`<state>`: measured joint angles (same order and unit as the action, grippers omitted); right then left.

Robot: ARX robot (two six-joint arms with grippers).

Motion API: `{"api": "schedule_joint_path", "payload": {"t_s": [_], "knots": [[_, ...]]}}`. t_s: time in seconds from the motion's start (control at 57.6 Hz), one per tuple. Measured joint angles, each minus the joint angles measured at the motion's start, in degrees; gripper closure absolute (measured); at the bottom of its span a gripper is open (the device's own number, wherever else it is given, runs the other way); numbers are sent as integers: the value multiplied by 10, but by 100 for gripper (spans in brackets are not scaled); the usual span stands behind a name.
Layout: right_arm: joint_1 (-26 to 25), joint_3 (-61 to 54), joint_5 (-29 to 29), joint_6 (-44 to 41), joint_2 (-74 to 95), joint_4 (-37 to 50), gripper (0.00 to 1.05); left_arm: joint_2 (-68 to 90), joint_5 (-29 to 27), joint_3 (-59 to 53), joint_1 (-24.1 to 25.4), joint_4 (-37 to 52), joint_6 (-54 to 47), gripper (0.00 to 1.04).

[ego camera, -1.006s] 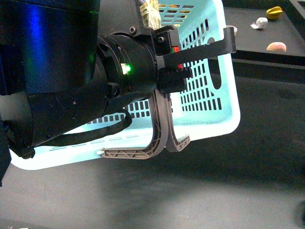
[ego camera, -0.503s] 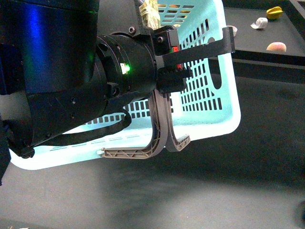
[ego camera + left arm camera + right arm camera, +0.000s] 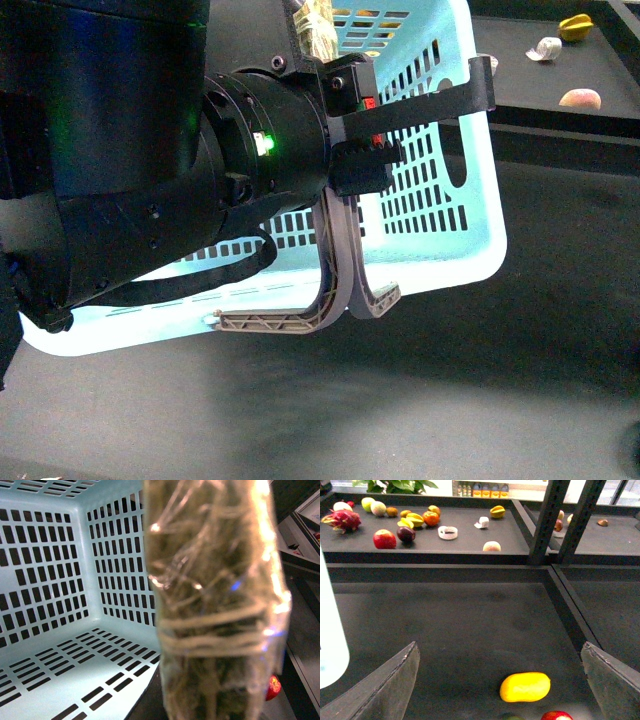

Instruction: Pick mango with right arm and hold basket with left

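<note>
Only the right wrist view shows the mango [image 3: 525, 686]. It lies on the dark surface [image 3: 470, 625], not far from a raised side edge. The right hand [image 3: 499, 647] is open wide. Its two grey fingers [image 3: 395, 680] stand far apart, and the mango sits between them with no finger touching it. A red fruit [image 3: 555, 715] peeks in just beside the mango. On a shelf [image 3: 420, 547] past the far edge lie many more fruits, like a red apple [image 3: 384, 539] and an orange [image 3: 431, 517].

The front view shows none of that but a few of the shelf's fruits. It shows the big black left arm [image 3: 150, 180] with its green light [image 3: 265, 143], right up against the basket [image 3: 440, 230]. The basket looks tipped. The left hand [image 3: 320, 305] has its curved fingers [image 3: 335, 250] close together in front of the basket wall, but I cannot tell if they pinch anything.

The left wrist view looks into the basket [image 3: 50, 580]. Only its slotted floor and walls show inside. The taped handle [image 3: 215, 605] is very close and blurry there.
</note>
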<state>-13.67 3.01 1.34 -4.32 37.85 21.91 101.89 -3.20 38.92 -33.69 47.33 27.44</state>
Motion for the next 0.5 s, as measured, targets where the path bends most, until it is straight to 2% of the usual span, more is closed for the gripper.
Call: {"api": "schedule_joint_path", "payload": {"t_s": [0.121, 0.226, 0.382, 0.503], "knots": [[-53, 21, -26, -19, 221, 177, 8, 0, 0, 0, 0, 0, 0, 100], [-72, 49, -35, -38, 357, 269, 8, 0, 0, 0, 1, 0, 0, 100], [-94, 107, -41, -66, 534, 331, 8, 0, -2, 0, 1, 0, 0, 100], [-108, 179, -56, -113, 676, 313, 8, 0, 0, 0, 1, 0, 0, 100]]}}
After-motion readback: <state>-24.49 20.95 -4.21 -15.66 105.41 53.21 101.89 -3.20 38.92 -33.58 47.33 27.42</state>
